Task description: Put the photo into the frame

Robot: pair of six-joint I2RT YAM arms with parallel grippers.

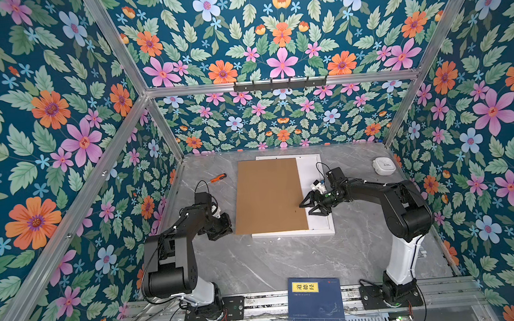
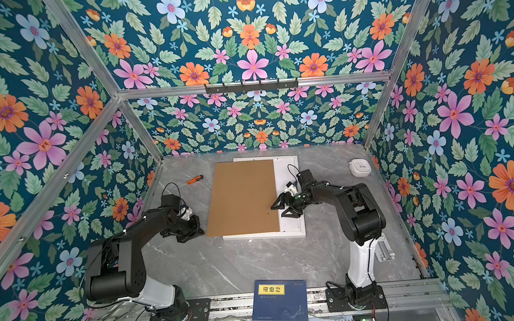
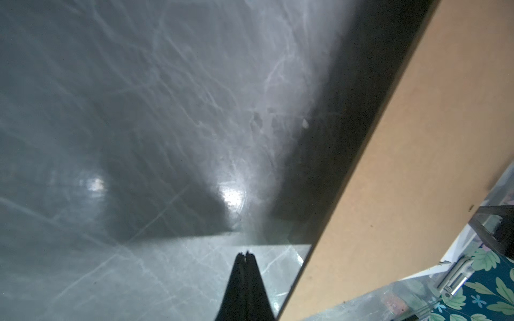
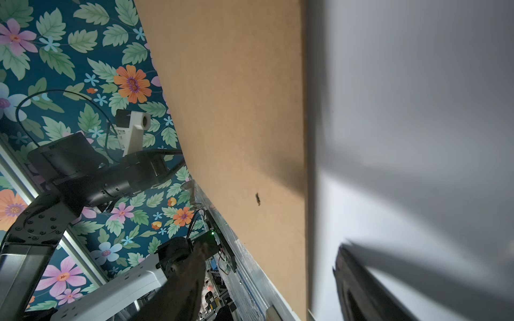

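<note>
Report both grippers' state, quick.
Left gripper: closed, holding nothing.
Right gripper: open, holding nothing, poised over the right edge of the brown board.

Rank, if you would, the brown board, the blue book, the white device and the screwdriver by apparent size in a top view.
1. brown board
2. blue book, though nearer the camera
3. white device
4. screwdriver, longer than the device but much thinner, so that pair is close
</note>
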